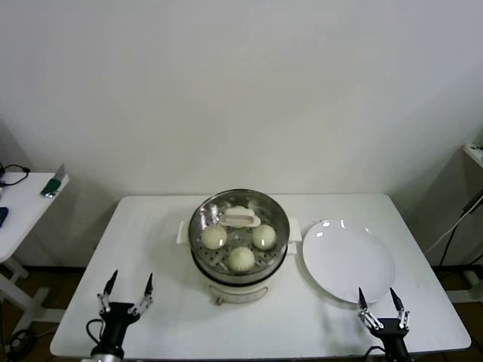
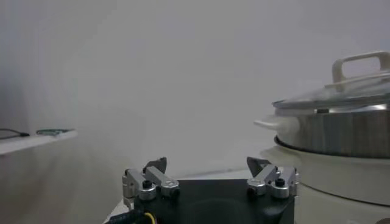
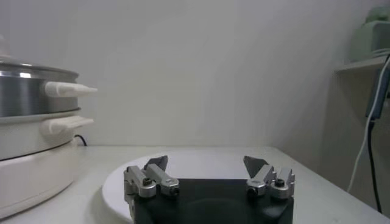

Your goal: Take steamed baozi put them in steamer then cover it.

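A white counter point(image 1: 151, 249) carried the items. A flat white plate point(image 1: 348, 260) lay on its right half, near the right edge and about midway between the front edge and the back. A plain white wall point(image 1: 241, 90) stood behind the counter. A second white surface point(image 1: 23, 200) stood apart beyond the left edge, bearing a small green object point(image 1: 51, 185) and a dark cable point(image 1: 11, 175).

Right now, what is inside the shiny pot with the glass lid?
Three steamed baozi show through the cover on the steamer's holed floor. The lid's cream handle hides the back part, so whether another bun sits under it cannot be told.
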